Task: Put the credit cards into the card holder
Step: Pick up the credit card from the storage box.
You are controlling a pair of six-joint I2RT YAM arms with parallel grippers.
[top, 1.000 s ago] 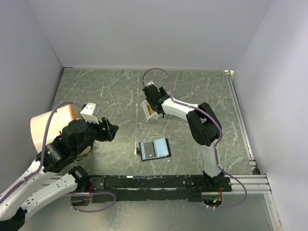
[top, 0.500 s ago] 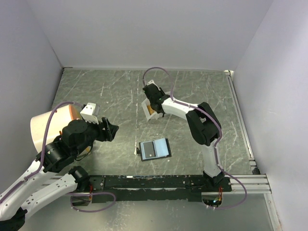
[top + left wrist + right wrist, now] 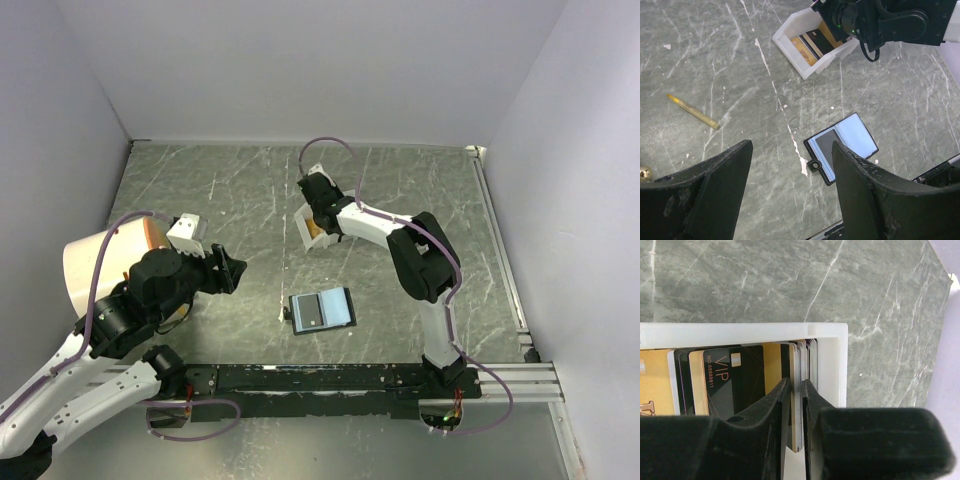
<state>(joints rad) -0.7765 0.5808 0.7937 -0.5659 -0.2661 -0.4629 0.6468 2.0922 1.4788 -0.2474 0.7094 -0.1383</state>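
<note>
Basically right claw (image 3: 796,385) pinches thin credit card (image 3: 798,365) inside white plastic box (image 3: 831,360); next lift it to black bi-fold card holder (image 3: 336,307)

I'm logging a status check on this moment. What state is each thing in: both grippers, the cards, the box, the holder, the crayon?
left gripper: open, empty.
right gripper: closed on credit cards inside the white box.
credit cards: packed side by side in that box.
white box: open, holding cards.
card holder: spread open, inside up.
yellow crayon: lying loose, untouched.
</note>
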